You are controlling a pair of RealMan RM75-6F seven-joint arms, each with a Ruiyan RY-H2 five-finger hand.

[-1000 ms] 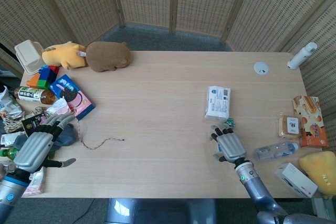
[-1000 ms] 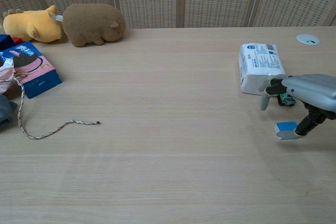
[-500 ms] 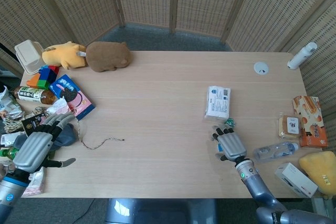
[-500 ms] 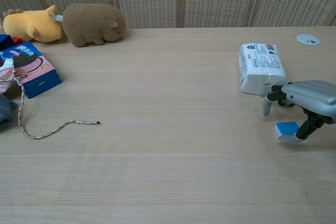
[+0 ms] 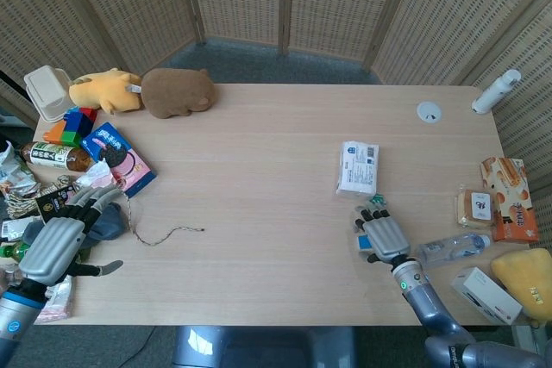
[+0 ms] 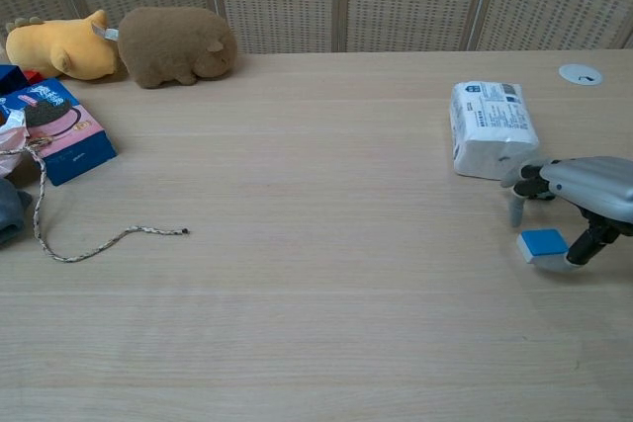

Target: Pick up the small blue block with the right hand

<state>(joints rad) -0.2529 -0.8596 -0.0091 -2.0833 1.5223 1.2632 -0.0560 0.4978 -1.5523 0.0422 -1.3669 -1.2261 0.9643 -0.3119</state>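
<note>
The small blue block [image 6: 542, 243] lies flat on the table, just in front of the white tissue packet [image 6: 492, 127]. My right hand [image 6: 586, 193] hovers over its right side with fingers spread. The thumb [image 6: 584, 247] touches the block's right edge and one fingertip [image 6: 514, 209] points down behind the block. In the head view a sliver of the blue block [image 5: 364, 242] shows at the left edge of the right hand [image 5: 385, 233]. My left hand [image 5: 57, 244] rests open at the table's left edge, holding nothing.
A thin cord [image 6: 89, 242] curls at the left. A blue snack box [image 6: 54, 135] and two plush toys [image 6: 178, 44] sit at the back left. A water bottle [image 5: 453, 248], snack packs [image 5: 509, 197] and a white box [image 5: 487, 295] crowd the right edge.
My right hand has slid to the right and slightly nearer. The blue block, earlier partly hidden by the thumb, still lies flat on the table. The left hand has not moved.
</note>
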